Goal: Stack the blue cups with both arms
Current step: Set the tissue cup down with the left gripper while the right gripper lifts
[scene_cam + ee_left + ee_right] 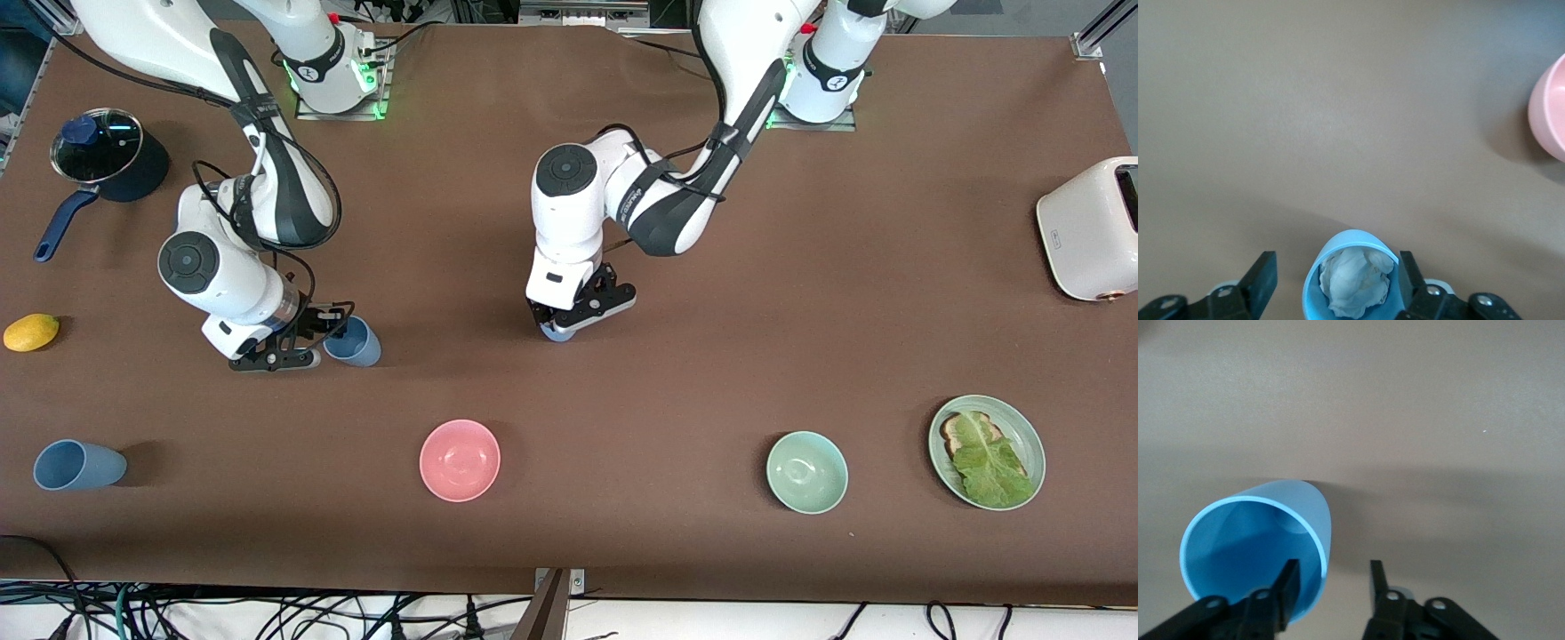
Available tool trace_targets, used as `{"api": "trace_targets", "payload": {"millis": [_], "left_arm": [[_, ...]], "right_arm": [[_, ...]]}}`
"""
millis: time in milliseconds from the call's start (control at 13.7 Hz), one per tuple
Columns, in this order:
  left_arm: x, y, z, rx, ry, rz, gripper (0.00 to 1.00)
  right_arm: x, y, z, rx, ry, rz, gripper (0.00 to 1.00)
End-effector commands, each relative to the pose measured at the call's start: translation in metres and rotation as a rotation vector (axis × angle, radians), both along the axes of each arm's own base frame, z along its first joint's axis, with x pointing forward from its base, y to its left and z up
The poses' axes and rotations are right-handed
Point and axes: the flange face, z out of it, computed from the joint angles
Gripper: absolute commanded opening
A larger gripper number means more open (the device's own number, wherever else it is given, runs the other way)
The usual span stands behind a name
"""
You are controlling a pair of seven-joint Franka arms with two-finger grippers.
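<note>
My right gripper (1330,587) hovers above the tabletop (676,373), fingers apart and astride the wall of one blue cup (1245,540), one finger inside the rim and one outside. I should close gently so it does not tip. My left gripper (1336,280), also spread, brackets a second blue cup (1350,240) with something pale inside. I should move clear of it. A third cup (78,465) lies nearer the front camera than the right gripper's cup.

Right gripper (298,342) at blue cup (354,342); left gripper (578,313) over another cup (557,333)
</note>
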Motion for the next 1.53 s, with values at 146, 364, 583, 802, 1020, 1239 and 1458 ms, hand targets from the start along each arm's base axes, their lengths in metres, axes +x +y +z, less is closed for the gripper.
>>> {"api": "trace_targets", "payload": {"millis": [146,364,583,802,1020,1239,1458], "left_arm": [[-0.006,0.011,0.053,0.058,0.037,-0.023,1.00],[0.002,0.022,0.084,0.102,0.076,-0.042,1.00],[0.008,0.035,0.126,0.082,0.122,-0.096,1.00],[0.007,0.048,0.162,0.099,0.138,-0.154,1.00],[0.019,0.086,0.196,0.107,0.144,-0.244,1.00],[0.027,0.118,0.224,0.106,0.124,-0.272,1.00],[0.034,0.158,0.250,0.113,0.117,-0.262,1.00]], "right_arm": [[0.002,0.004,-0.001,0.016,-0.003,-0.022,0.11],[0.003,0.005,0.001,0.017,-0.006,-0.019,0.00],[0.015,0.007,0.022,0.019,-0.010,-0.007,0.00],[0.036,0.014,0.068,0.017,0.005,0.000,0.00],[0.052,0.020,0.106,0.016,0.025,0.007,0.00],[0.057,0.036,0.129,0.022,0.010,0.026,0.00],[0.056,0.069,0.151,0.041,0.021,-0.019,0.00]]}}
